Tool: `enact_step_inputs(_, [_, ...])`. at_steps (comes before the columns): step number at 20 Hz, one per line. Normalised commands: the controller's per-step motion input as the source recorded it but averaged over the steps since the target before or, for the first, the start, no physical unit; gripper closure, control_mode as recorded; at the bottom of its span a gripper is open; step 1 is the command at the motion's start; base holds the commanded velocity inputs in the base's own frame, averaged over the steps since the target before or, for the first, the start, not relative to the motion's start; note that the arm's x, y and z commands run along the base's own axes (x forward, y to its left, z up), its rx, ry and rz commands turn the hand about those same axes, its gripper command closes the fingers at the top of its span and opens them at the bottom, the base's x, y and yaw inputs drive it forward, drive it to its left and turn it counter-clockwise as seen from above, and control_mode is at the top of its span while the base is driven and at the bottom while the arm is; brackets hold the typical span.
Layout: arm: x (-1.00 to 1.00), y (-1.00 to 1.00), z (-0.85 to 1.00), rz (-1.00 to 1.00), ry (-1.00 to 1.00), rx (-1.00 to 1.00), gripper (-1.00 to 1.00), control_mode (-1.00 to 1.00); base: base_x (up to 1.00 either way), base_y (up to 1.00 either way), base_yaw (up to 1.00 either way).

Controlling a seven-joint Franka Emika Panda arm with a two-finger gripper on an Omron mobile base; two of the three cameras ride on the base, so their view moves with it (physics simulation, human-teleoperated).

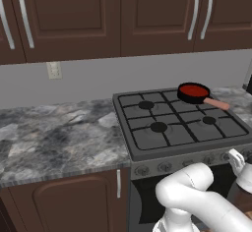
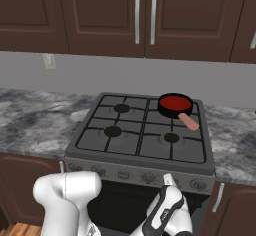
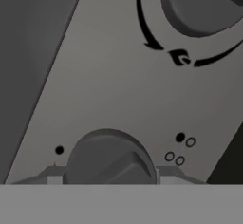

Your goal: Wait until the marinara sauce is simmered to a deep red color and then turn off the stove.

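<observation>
Up close the hand view is mostly grey front panel, with one round dark knob (image 3: pixel 111 159) sitting right between the gripper's (image 3: pixel 107 178) finger tips and cut off at the bottom edge. The jaws look closed in on that knob. A second knob (image 3: pixel 204 4) is cropped at the top right. From the base views the gripper is tucked low at the dark grey gas stove's (image 1: pixel 182 123) front edge, so its fingers are hard to make out there. The grey marbled stone counter (image 1: pixel 54 132) runs under dark brown wall cabinets (image 1: pixel 74 14). On the back right burner sits a small black pan with a salmon-pink handle (image 1: pixel 195 94), holding deep red marinara sauce (image 2: pixel 175 101).
</observation>
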Motion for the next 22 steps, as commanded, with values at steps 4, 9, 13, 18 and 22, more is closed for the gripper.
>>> enact_step_inputs(4, [0.07,-0.05,0.05,-0.2,0.08,0.25,1.0,-1.0,0.0,0.0,0.0])
enact_step_inputs(9, [0.07,-0.04,0.05,-0.22,0.09,0.25,1.0,-1.0,0.0,0.0,0.0])
enact_step_inputs(13, [0.03,-0.06,0.03,-0.21,0.1,0.27,1.0,-1.0,0.0,0.0,0.0])
enact_step_inputs(18, [0.0,-0.05,0.0,-0.22,0.12,0.33,1.0,-1.0,0.0,0.0,0.0])
enact_step_inputs(22, [0.0,-0.04,0.0,-0.21,0.15,0.33,1.0,-1.0,0.0,0.0,0.0])
